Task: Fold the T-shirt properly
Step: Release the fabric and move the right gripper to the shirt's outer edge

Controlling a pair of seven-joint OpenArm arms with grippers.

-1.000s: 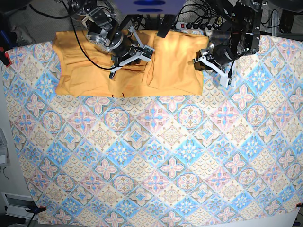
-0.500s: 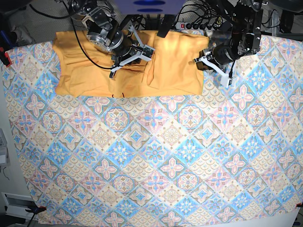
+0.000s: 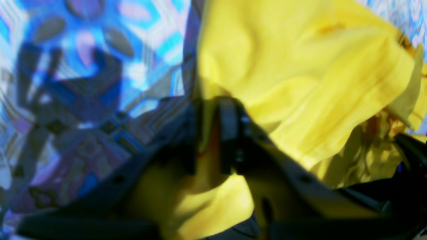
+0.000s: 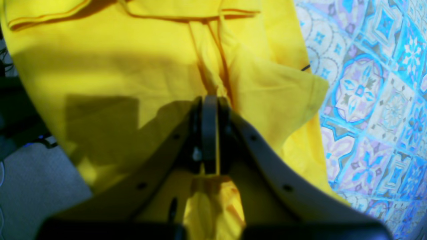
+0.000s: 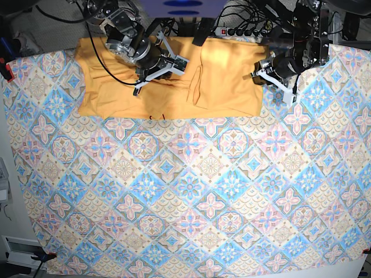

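We see the base view evenly bright and sharp, shadows short. The left wrist view is badly blurred, its tablecloth smeared and oversaturated. The right wrist view is crisper; a hard-edged shadow darkens the T-shirt at left, and near parts lie soft.

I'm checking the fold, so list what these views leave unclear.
- T-shirt far edge, base view: hidden behind both arms.
- Left pincer, left wrist view: blurred; grip on the cloth uncertain.
- Cloth under the right pincer, right wrist view: covered by its fingers.
- Tablecloth near edge, base view: cropped.
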